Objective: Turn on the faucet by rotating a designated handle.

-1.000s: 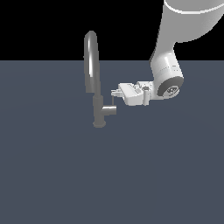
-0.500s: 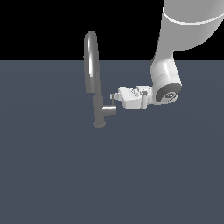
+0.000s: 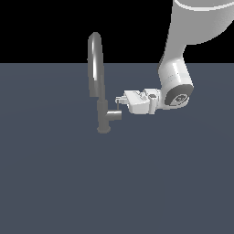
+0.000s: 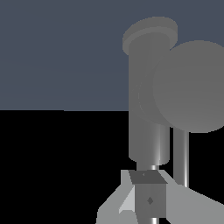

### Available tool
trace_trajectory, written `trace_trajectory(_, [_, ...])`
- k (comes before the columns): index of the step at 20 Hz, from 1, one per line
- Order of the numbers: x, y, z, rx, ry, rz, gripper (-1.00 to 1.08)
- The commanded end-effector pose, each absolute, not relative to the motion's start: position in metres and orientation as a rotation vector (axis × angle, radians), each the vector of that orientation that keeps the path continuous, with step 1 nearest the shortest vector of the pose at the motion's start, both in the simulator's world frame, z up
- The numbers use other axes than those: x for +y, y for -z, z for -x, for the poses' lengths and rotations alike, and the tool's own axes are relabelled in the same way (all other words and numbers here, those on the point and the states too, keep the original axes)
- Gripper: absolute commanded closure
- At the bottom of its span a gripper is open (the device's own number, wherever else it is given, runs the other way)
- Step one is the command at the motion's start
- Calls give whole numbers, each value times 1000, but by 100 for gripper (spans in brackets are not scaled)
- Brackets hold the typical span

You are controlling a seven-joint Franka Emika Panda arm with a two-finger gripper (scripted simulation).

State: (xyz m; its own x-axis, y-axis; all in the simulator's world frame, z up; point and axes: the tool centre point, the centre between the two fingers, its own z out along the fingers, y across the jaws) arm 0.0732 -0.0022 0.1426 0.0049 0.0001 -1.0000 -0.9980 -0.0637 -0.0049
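The faucet [image 3: 96,68] is a tall grey tap with an arched spout on a cylindrical post. The handle [image 3: 114,115] is a short stub sticking out of the post towards the exterior view's right, with a thin pin rising at its end. My gripper [image 3: 119,99] reaches in level from the right, its tips just above the stub's end, at the pin. In the wrist view the faucet post [image 4: 148,109], the handle's round end [image 4: 197,87] and its thin pin [image 4: 181,153] fill the frame. The gripper [image 4: 148,199] looks shut, with the pin beside the fingers, not between them.
A flat dark grey surface [image 3: 55,183] spreads around the faucet's base. The white arm [image 3: 176,82] comes down from the upper part of the exterior view's right.
The gripper has dropped slightly and edged towards the exterior view's left, closer to the stub's end. The faucet and handle look unmoved.
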Motion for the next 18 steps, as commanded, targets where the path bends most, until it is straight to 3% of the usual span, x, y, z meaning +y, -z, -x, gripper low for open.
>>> trace_trajectory(1, [-2, -145, -68, 1175, -1252, 1258, 108])
trace_trajectory(18, [-5, -145, -32, 1175, -1252, 1258, 108])
